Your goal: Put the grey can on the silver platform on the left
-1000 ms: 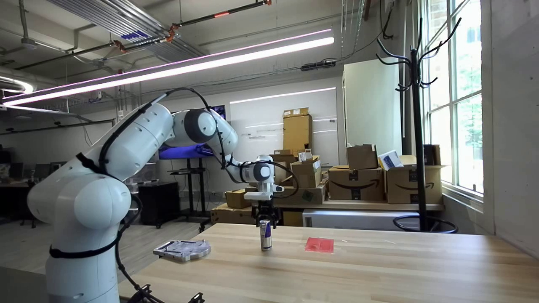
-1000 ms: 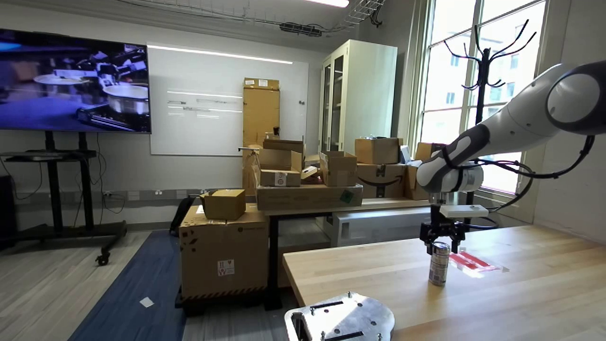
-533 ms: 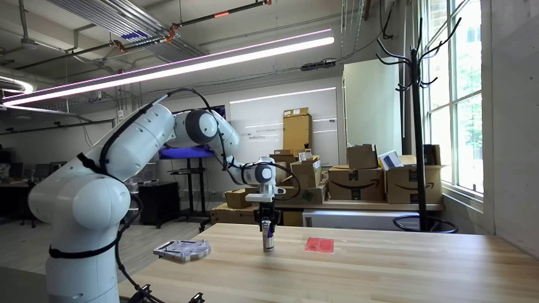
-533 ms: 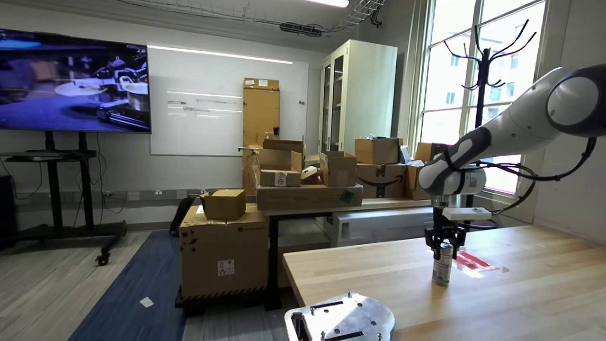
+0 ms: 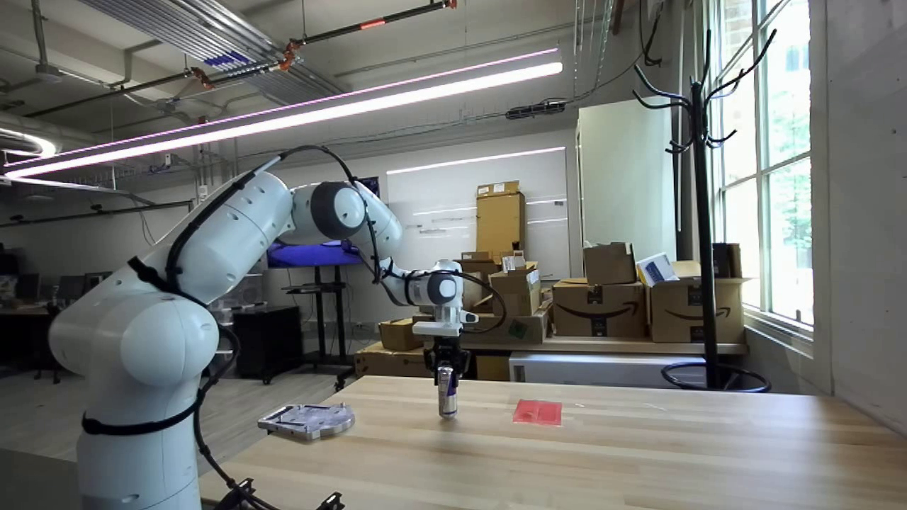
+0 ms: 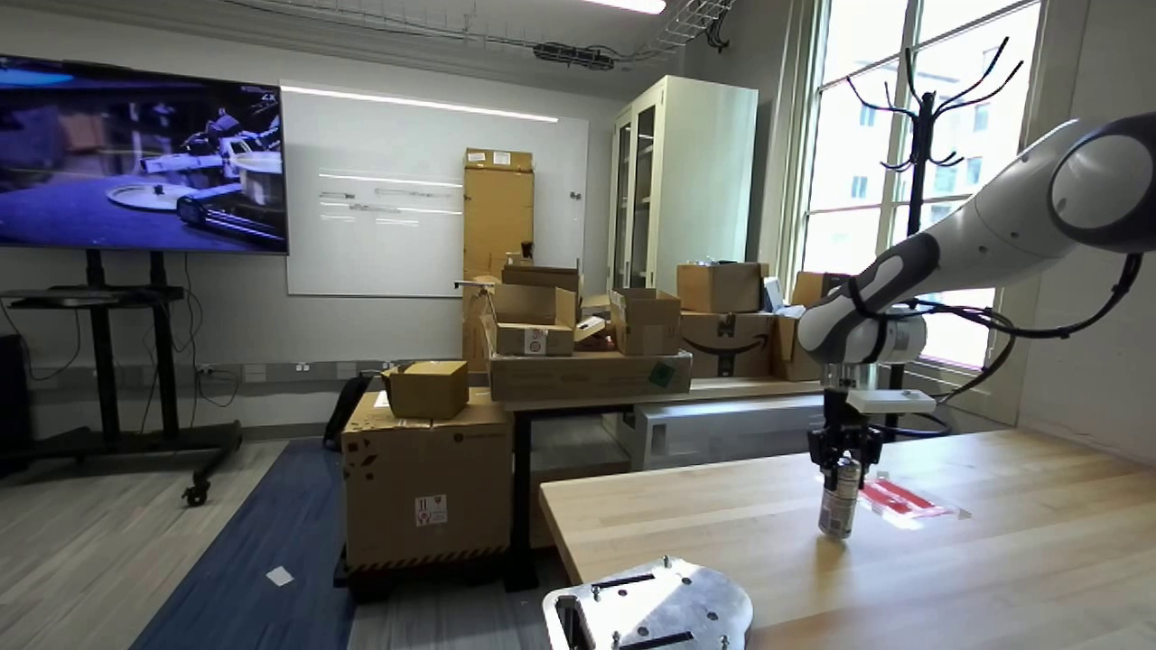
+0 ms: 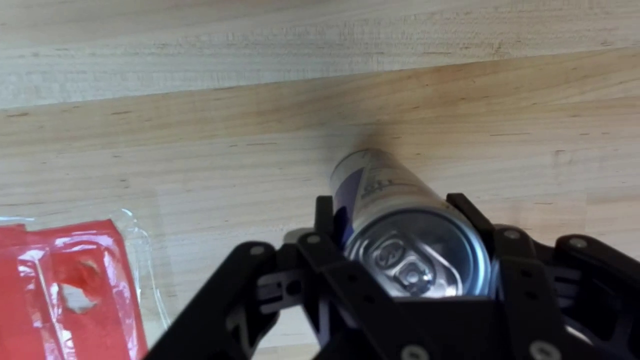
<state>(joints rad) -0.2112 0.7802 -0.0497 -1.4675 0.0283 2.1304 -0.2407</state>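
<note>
Grey can (image 5: pixel 447 394), one: clasped between our fingers (image 7: pixel 324 215), axis near upright | base perhaps just off the table (image 5: pixel 638 453), we judge | silver platform (image 5: pixel 308 421): well apart, leftward in both exterior views

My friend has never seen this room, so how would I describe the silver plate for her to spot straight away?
In an exterior view, find the wooden table, then look to its left edge in that picture. The silver plate is there, low and flat. Unlike the slim can and the red packet, it is a broad slab with dark slots and a rounded end.
</note>
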